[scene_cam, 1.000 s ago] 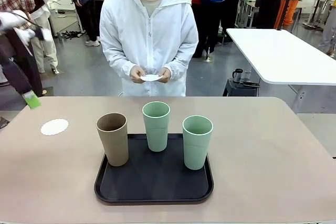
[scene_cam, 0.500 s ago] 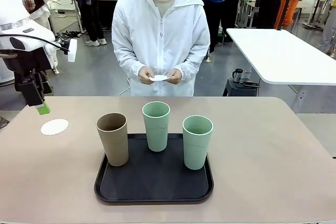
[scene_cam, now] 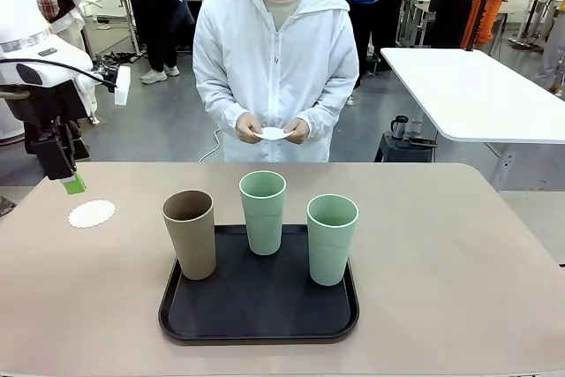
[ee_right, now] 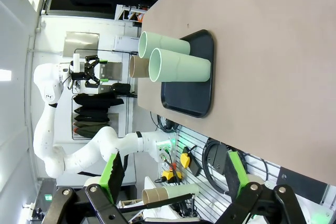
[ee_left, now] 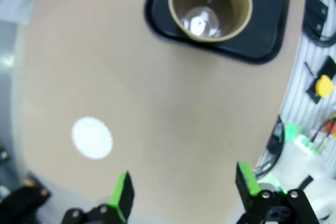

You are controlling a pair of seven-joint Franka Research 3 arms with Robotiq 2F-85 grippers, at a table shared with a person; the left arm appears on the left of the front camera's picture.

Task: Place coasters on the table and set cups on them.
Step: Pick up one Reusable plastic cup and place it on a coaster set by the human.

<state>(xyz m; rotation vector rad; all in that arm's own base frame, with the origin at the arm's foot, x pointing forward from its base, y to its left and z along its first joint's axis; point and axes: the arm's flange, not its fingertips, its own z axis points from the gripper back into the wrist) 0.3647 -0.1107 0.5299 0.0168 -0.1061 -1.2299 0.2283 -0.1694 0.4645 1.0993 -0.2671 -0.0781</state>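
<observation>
**Left gripper** (scene_cam: 72, 184): jaws spread wide, holding nothing. It hangs above the far left corner of the worktop (scene_cam: 459, 253), with one white coaster (scene_cam: 92, 214) lying flat on the bare surface just on its near side.

**Right gripper** (ee_right: 173, 169): also wide open and empty, held off the worktop and looking across it towards the cups.

**Cups:** the tan-brown cup (scene_cam: 189, 234) stands upright at the left of the black tray (scene_cam: 256, 311), which sits at the near middle of the worktop. The two pale green cups (scene_cam: 263, 212) stand upright at the tray's far middle and right. None of them is on a coaster yet.

**Second coaster** (scene_cam: 274, 133): held between the person's hands (scene_cam: 249, 127) at the far side, above the worktop edge.

**Handling, as judged:**
- The cups look light, stiff and matte, so the pads should hold them without much slip.
- Being tall and tapered, they could tip if pushed near the rim. A hold across the wall at mid-height or slightly above seems safest, and the tan-brown cup is the one nearest the laid coaster.
- The coasters are thin, limp paper lying flush with the surface. They would be hard to pinch and easy to shift when a cup is set down off-centre.
</observation>
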